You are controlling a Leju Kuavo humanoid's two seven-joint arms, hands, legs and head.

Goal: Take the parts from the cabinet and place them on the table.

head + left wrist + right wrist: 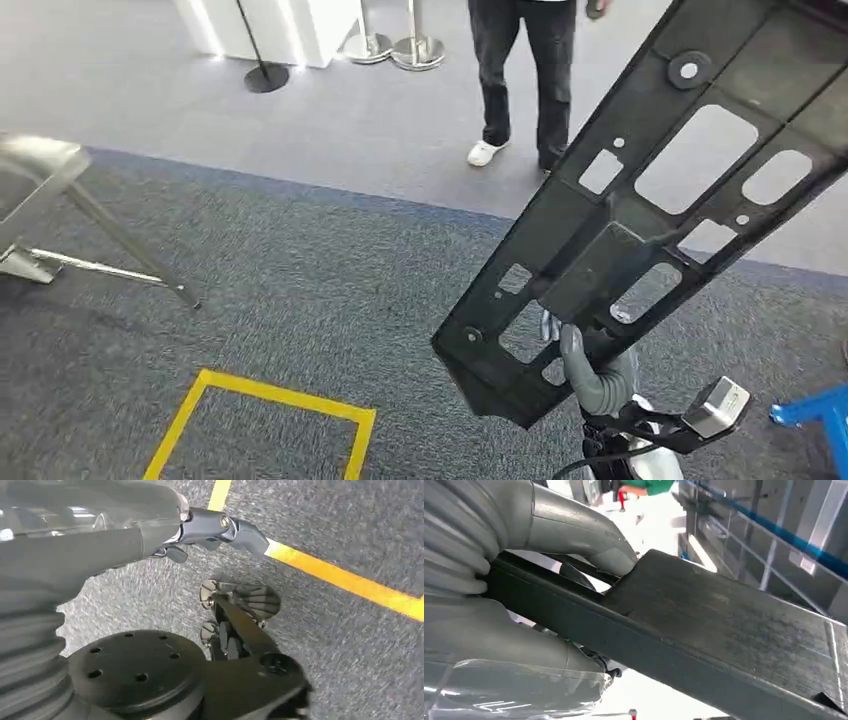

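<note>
Right hand (590,375) has the part (640,210), a long black perforated panel, gripped at its lower end, lower right of the head view. Panel runs diagonally up to the upper right corner, tilted well off vertical. My read: it's held by one end and carried high so the long free end stays off the carpet (300,290) while the robot moves; the cost is a long overhang past the grip, so expect sway. In the right wrist view the thumb (574,535) lies over the panel's (724,625) edge with the ribbed cover close behind, so the hold is at the rim and not through a cutout, as far as I can tell. Left hand (220,530) hangs beside the body over the carpet, holding nothing; fingers look partly extended, but whether they are spread or curled I can't tell from this angle. Yellow tape square (260,420) on the floor at lower left of the head view, probably a standing mark. A person's legs (520,80) at top centre, well apart from the panel. Panel not resting on any cabinet or tabletop, so I judge this as mid-carry: part out, not yet placed. Metal table (60,220) at the left edge, purpose unclear.
</note>
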